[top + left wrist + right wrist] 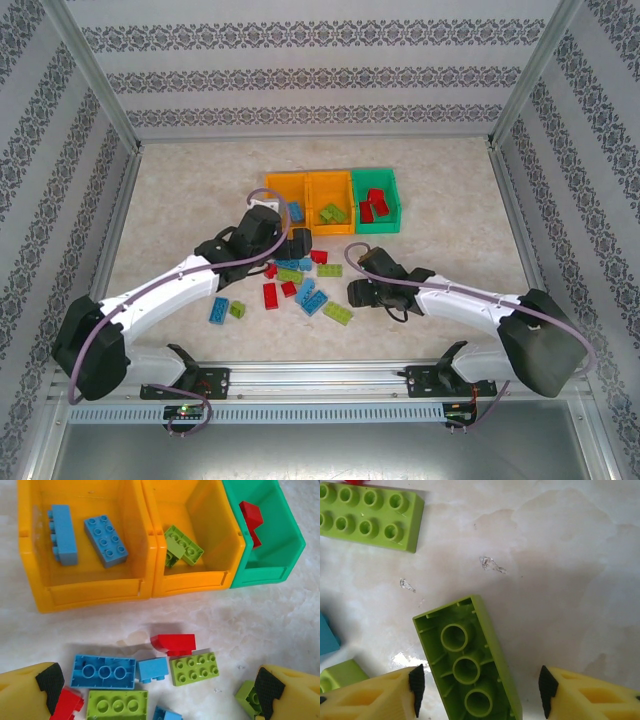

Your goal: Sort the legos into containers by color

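Left gripper (157, 692): spread wide, gripping nothing, above loose legos (103, 671) just before the containers (90, 592). Right gripper (482, 690): parted around an upturned lime brick (465, 652), left pad just beside its edge, right pad apart. In the bins: blue, lime, red, one colour each. Beneath: pale mottled tabletop (560, 555). Around: patterned walls (300, 75).

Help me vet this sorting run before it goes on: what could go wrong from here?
The upturned lime brick lies skewed inside the open right claw; closing may twist it loose. The open left claw hangs over crowded bricks, a red brick by one finger, and may grab mixed colours.
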